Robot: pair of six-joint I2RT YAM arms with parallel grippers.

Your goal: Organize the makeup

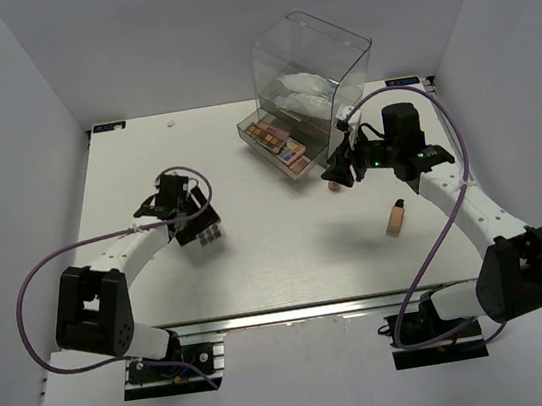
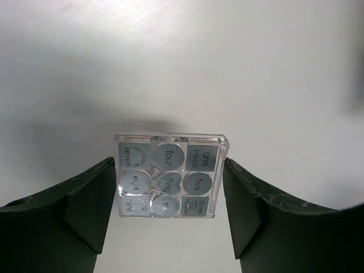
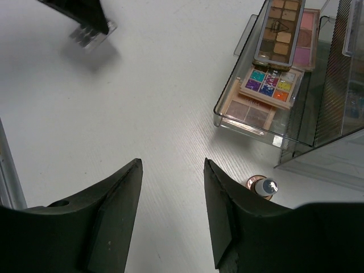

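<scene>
My left gripper (image 1: pixel 201 227) is shut on a clear square grid palette (image 2: pixel 169 176) with grey numbered labels and holds it above the table; it also shows in the right wrist view (image 3: pixel 91 32). My right gripper (image 1: pixel 338 171) is open and empty (image 3: pixel 172 165), above the table near a small upright foundation bottle (image 3: pixel 263 186) standing in front of the drawer. A tan foundation bottle (image 1: pixel 395 218) with a dark cap lies on the table near my right arm. Several palettes (image 3: pixel 267 85) lie in the open clear drawer (image 1: pixel 279 142).
A tall clear plastic box (image 1: pixel 310 66) stands at the back right, white packets inside it, its bottom drawer (image 3: pixel 250 126) pulled out toward the table's middle. White walls close in the table (image 1: pixel 258 255) on three sides.
</scene>
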